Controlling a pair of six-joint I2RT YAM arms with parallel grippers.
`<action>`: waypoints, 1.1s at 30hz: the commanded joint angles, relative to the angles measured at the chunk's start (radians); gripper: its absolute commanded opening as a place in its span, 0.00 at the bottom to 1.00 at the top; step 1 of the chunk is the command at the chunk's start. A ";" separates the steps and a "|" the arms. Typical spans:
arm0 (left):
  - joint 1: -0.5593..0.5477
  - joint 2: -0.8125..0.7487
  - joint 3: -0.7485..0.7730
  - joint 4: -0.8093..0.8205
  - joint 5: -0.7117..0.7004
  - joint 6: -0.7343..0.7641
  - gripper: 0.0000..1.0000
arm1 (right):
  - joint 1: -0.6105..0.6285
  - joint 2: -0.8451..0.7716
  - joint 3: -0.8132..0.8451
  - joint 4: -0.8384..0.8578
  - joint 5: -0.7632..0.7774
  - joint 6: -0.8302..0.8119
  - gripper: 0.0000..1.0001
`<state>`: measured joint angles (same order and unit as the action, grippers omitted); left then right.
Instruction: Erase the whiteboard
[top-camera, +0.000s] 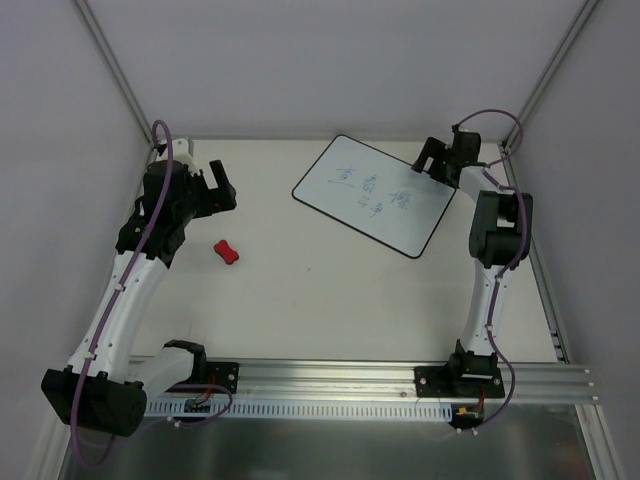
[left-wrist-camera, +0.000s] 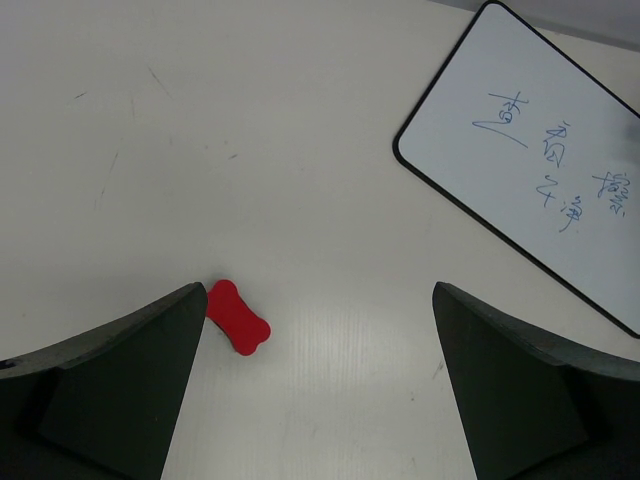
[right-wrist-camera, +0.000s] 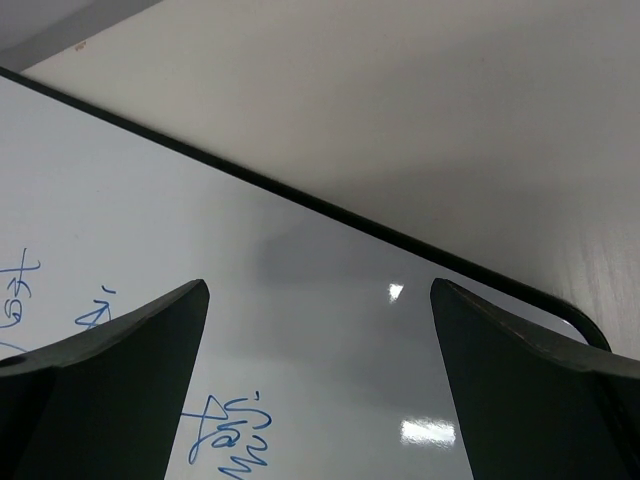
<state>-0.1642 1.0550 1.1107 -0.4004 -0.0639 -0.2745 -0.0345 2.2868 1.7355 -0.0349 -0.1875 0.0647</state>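
**Pale worktop, writing on the board, eraser not picked up**

Pale worktop (top-camera: 300, 310) lies bare under both my arms. My left fingers (left-wrist-camera: 120, 390) are spread wide and hold nothing. The red eraser (left-wrist-camera: 238, 318) lies slanted well below them, far off the middle of the gap. If I closed from here, I think my fingers would shut on empty air above the eraser instead of pinching it.

The whiteboard (top-camera: 375, 195) lies flat ahead of my left fingers and to one side, its blue writing (left-wrist-camera: 555, 160) untouched. It looks loose, so a hard wipe could skate it across the worktop.

My right fingers (right-wrist-camera: 110, 390) are also wide apart and empty, hanging over the board near its far corner. Dropping carelessly there could smear the ink or nudge the board.

My left arm bends forward, wrist tipped down. My right arm reaches far out, wrist folded over the board.
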 joint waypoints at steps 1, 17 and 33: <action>-0.006 -0.009 0.018 0.031 -0.010 -0.011 0.99 | -0.016 0.008 0.056 0.078 0.016 0.056 0.99; -0.006 -0.020 0.000 0.029 -0.024 -0.014 0.99 | -0.036 0.134 0.185 -0.028 0.014 0.263 0.99; -0.006 -0.036 -0.023 0.031 0.032 -0.020 0.99 | -0.021 0.010 -0.031 -0.211 -0.055 0.333 0.99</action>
<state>-0.1642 1.0504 1.1038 -0.3988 -0.0612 -0.2787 -0.0696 2.3360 1.8004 -0.0795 -0.2230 0.3679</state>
